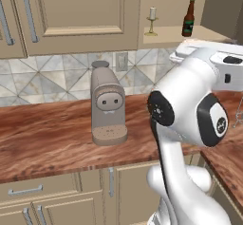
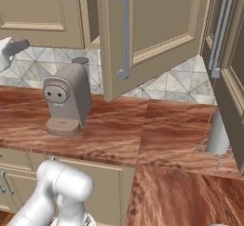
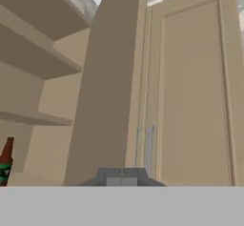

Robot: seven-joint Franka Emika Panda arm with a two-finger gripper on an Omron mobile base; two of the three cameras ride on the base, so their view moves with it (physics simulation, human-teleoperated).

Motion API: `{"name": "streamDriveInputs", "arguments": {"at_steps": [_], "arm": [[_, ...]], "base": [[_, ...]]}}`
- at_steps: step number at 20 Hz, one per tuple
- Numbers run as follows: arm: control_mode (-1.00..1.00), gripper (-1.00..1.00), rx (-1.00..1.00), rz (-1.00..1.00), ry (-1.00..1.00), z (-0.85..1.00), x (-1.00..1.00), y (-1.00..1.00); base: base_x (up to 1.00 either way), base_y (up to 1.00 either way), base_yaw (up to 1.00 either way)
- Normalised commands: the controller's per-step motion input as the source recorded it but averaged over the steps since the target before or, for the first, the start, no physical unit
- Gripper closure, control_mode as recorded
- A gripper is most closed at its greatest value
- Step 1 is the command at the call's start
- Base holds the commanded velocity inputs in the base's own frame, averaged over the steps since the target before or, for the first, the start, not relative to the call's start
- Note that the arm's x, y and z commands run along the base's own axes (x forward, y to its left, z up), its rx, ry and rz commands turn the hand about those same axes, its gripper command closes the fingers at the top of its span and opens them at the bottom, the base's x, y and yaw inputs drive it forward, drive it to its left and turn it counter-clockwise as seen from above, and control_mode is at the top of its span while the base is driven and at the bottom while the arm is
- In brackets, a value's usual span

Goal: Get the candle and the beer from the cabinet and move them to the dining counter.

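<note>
Your gripper [image 3: 122,176] is pressed together, empty, facing the cabinet [image 3: 190,91] door edge. Candle [image 1: 152,20] and beer [image 1: 188,19] stand apart on the shelf.

Beige cabinet [image 1: 209,33] shelf bearing candle [image 1: 152,21] and beer [image 1: 188,19] apart, wood counter [image 1: 47,134] under coffee machine [image 1: 107,105]

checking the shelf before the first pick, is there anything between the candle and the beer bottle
Nothing: in the left base view the stretch of cabinet shelf between the candle and the beer bottle is bare.
</note>
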Motion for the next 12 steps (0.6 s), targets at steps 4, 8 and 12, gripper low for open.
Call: {"name": "streamDriveInputs", "arguments": {"at_steps": [4, 8, 12], "arm": [[-1.0, 1.0, 0.09, -0.41, 0.05, 0.0, 0.85, -0.03], [-1.0, 1.0, 0.18, -0.33, 0.02, -0.05, 0.71, -0.46], [-1.0, 1.0, 0.18, -0.22, 0.0, -0.33, 0.43, -0.76]], "base": [[0.0, 0.0, 0.0], [0.0, 0.0, 0.0], [0.0, 0.0, 0.0]]}}
